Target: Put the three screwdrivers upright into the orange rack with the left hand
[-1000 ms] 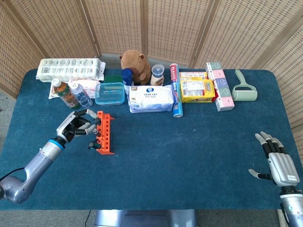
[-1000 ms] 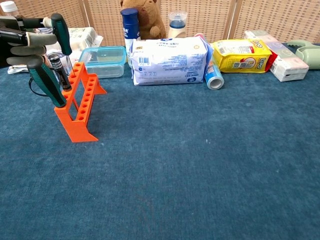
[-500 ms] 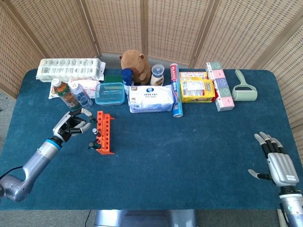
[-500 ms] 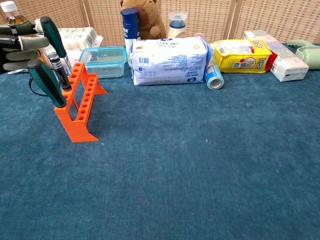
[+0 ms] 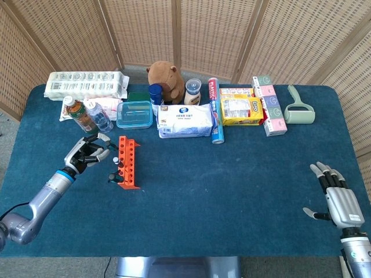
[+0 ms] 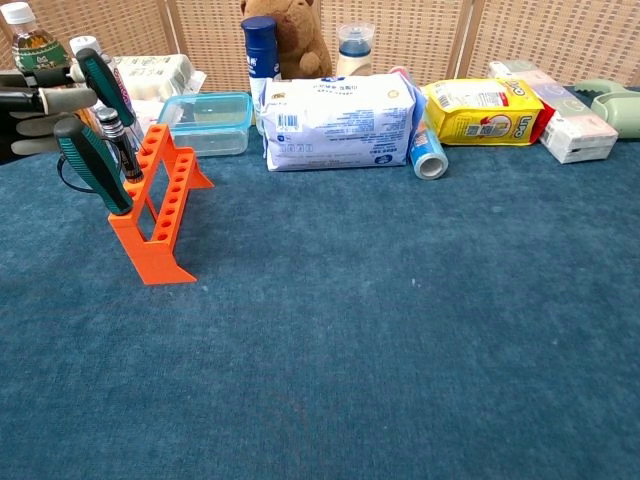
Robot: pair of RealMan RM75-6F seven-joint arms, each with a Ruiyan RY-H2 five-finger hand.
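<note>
1. While my left hand (image 5: 87, 153) hovers just off the left side of the orange rack (image 5: 127, 163), near the desk's left edge, its fingers are nearly closed.
2. From the chest view, that same hand sits at the picture's left border, fingers (image 6: 62, 98) pointing toward the rack, close to the rearmost handle; I cannot tell whether they touch it.
3. Three screwdrivers stand in the rack, all leaning left rather than truly upright: the front green-handled screwdriver (image 6: 90, 162), a middle black-handled screwdriver (image 6: 117, 140) and the rear green-handled screwdriver (image 6: 102, 86).
4. Along the desk (image 5: 232, 191) the rack runs front to back, its feet flat on the blue cloth, in the left half.
5. My right hand (image 5: 336, 197) rests open at the desk's near right corner, fingers apart, gripping nothing, well away from everything else.
6. Toward the far edge lie a clear lidded box (image 5: 134, 114), a white wipes pack (image 5: 185, 120), a yellow packet (image 5: 242, 110), a brown plush toy (image 5: 165, 78) and two bottles (image 5: 87, 114) near the far left corner.
</note>
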